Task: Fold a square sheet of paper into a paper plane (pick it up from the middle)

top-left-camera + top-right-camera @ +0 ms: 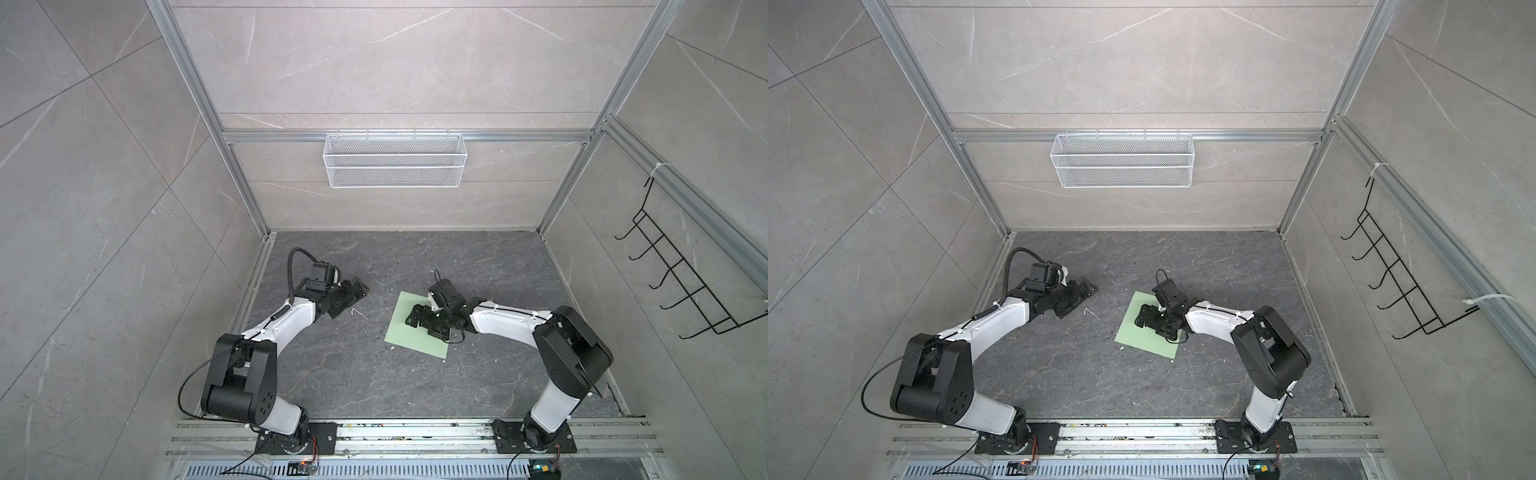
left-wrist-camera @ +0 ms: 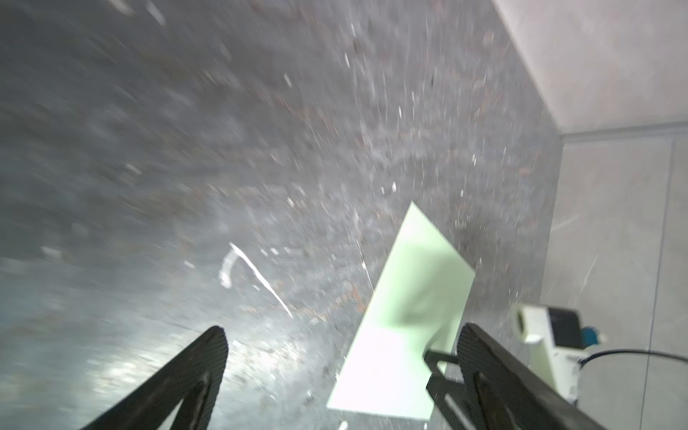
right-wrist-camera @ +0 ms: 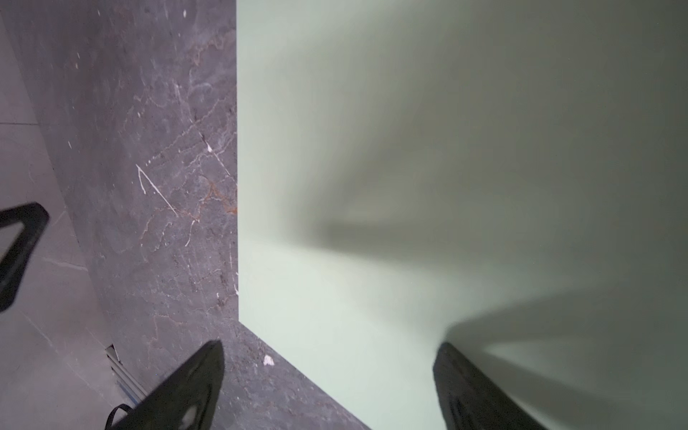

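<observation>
The square sheet of paper (image 1: 400,334) (image 1: 1152,347) lies flat and unfolded on the dark marble floor, near the centre in both top views. My right gripper (image 1: 411,316) (image 1: 1140,318) hovers low over its middle, open and holding nothing. In the right wrist view its gripper (image 3: 331,353) straddles a corner of the sheet (image 3: 446,149). My left gripper (image 1: 353,299) (image 1: 1081,299) is open and empty, to the left of the paper and apart from it. The left wrist view is blurred; its gripper (image 2: 340,338) faces the sheet (image 2: 409,298). The paper plane is not yet folded.
Small white scraps (image 1: 359,311) lie on the floor between the grippers. A white wire basket (image 1: 395,166) hangs on the back wall and a black hook rack (image 1: 685,282) on the right wall. An aluminium rail (image 1: 415,432) carries both arm bases at the front.
</observation>
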